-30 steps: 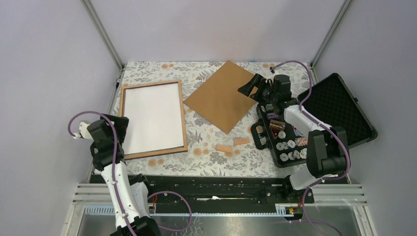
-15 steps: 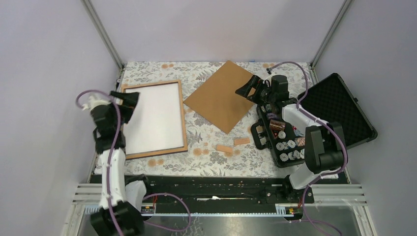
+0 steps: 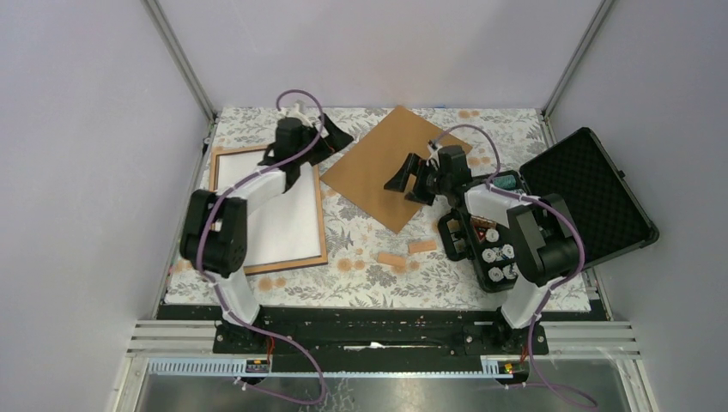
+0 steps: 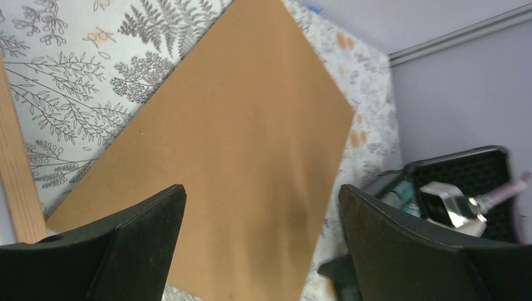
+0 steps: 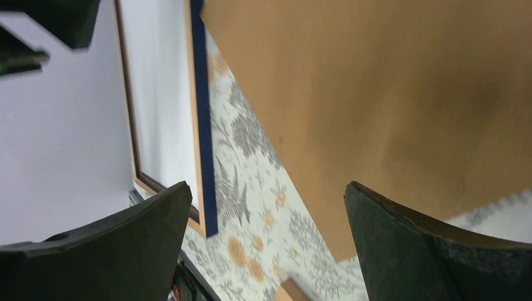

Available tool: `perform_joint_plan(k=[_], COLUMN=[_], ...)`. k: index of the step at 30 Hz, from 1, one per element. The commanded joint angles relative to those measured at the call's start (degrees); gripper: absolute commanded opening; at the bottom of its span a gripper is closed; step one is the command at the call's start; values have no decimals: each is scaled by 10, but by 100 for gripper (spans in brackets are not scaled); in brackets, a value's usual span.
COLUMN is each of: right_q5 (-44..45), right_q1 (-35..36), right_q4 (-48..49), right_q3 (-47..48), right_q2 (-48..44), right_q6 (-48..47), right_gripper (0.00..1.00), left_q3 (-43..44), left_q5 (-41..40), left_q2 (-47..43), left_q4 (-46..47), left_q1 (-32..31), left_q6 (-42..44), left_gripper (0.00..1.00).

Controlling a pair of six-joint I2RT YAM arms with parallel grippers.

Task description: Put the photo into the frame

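The left claw (image 4: 261, 191) stands wide open and empty. A second ago it hung at the table's near-left edge. It has since swung over the frame's far right corner and now faces the board's left corner.

Behind and beneath this claw, toward its own base, lies the thin-rimmed rectangular light-wood frame (image 3: 283, 265), with a navy outer edge, flat on the grey floral tablecloth (image 3: 360, 257). A plain white sheet (image 3: 288, 223) fills its opening. We cannot tell whether this is the photo lying face down, since no beach scene shows in any view.

Just ahead of the left claw's fingertips, and directly under the right claw, lies the flat brown rectangular backing board (image 3: 378, 163), turned cornerwise. The right claw (image 5: 268, 188) is also fully open and holds nothing. It has shifted from the board's right corner in over its middle. Behind it, to its right, sits the open black case (image 3: 592, 189).

We judge that both claws are converging on the board. If the white sheet is the print, the photo is already seated and closing the back comes next.
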Motion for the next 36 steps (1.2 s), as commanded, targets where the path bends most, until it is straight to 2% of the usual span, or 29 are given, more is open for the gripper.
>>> perform_joint_plan(k=[1,5,9,14,18,20,26,31,36], right_q5=[42,57,82,127,181,193,199,203,233], right_q1=[29,31,32,32,31,32,32,32,31], right_q4=[-59,-134,-183,-228,-256,-258,-250,-224,-188], right_q3=[-28,-25,-28,-14,-9,-8,-3,-15,-30], right_q2=[-59,-60,-63,-58,-55,-51,-28,-33,-41], right_q6=[5,4,16,38,75,89,114,139,145], right_gripper=[100,100,100,100,100,100,100,100,100], left_q3=[70,147,167,192,291,305,267,212,171], left_q5=[-28,-37,-68,-128,-137,-132,-117,-67,-87], left_q2=[77,139,173,217,292,305,289,261,234], left_q4=[43,-34,-59,-84,-207,-230,-232,-204,-205], left_q1=[-12,-14,-16,-23,-24,-24,-26,-33,-51], left_q6=[50,125,187,217,218,209,190,173,182], left_gripper=[97,99,99,98,98,98,98,98,98])
